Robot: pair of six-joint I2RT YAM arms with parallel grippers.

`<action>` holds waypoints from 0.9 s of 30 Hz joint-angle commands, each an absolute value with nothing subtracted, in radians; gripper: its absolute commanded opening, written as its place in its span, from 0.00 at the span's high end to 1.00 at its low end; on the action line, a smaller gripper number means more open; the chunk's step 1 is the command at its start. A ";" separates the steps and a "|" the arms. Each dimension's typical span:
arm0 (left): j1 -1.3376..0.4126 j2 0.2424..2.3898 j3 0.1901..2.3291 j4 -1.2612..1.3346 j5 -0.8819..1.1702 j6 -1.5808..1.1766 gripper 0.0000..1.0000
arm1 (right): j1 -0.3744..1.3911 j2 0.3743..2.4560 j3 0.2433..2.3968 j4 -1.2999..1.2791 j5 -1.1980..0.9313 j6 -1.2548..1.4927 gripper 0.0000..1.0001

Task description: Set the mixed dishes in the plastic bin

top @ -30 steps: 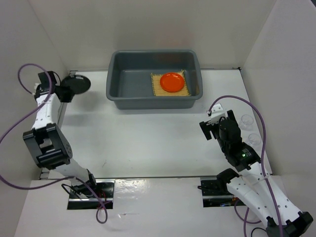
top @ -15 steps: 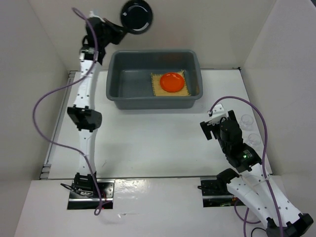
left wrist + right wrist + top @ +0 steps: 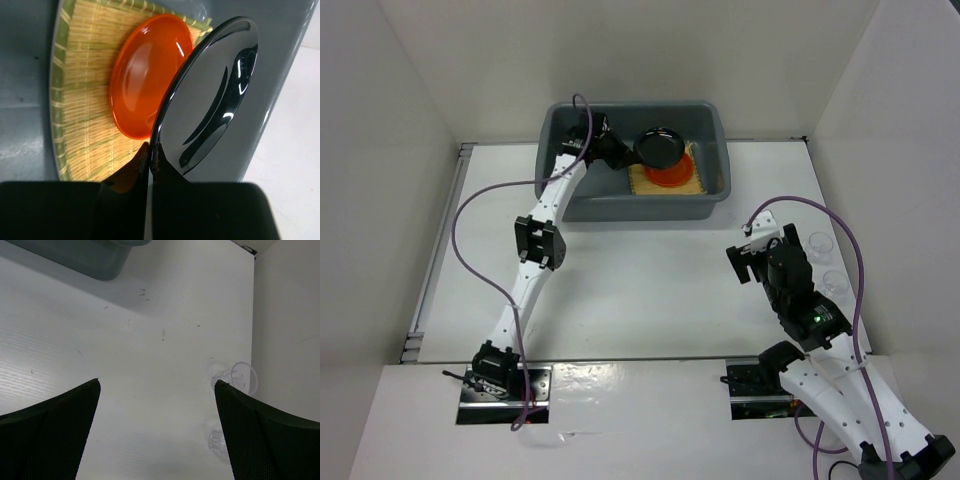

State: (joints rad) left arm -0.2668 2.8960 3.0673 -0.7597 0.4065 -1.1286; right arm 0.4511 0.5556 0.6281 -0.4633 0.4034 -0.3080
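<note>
The grey-blue plastic bin (image 3: 556,188) stands at the back centre of the table. Inside it a tan bamboo mat (image 3: 699,181) lies flat with the orange plate (image 3: 673,175) on top. My left gripper (image 3: 626,154) reaches over the bin, shut on the rim of the black plate (image 3: 660,146). In the left wrist view the black plate (image 3: 215,95) is tilted on edge above the orange plate (image 3: 142,80) and mat (image 3: 80,95), pinched by my gripper (image 3: 149,150). My right gripper (image 3: 752,250) hovers open over the table near two clear glass cups (image 3: 817,245) (image 3: 836,282).
White walls enclose the table on the left, back and right. The cups (image 3: 243,376) (image 3: 216,440) stand close to the right wall. A corner of the bin (image 3: 95,260) shows at the top of the right wrist view, above my open right gripper (image 3: 157,382).
My left arm swung the black plate from the far left, up past the back wall, then down over the bin above the orange plate. The right arm stayed still.
</note>
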 commanded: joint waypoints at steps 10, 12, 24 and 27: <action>-0.330 3.020 3.137 -0.574 0.519 -1.266 1.00 | 0.456 0.537 0.632 -0.416 0.420 -0.304 0.01; -0.330 3.030 3.137 -0.574 0.518 -1.256 1.00 | 0.456 0.537 0.632 -0.416 0.420 -0.304 0.01; -0.321 3.040 3.137 -0.614 0.454 -1.247 1.00 | 0.456 0.528 0.632 -0.416 0.420 -0.304 0.01; -0.311 3.040 3.137 -0.623 0.445 -1.256 0.96 | 0.456 0.528 0.632 -0.416 0.420 -0.295 0.01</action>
State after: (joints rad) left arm -0.3225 3.0501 3.0970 -0.6460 0.4488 -1.2385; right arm 0.4511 0.5365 0.6281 -0.4633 0.4049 -0.3077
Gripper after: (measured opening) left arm 0.031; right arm 0.992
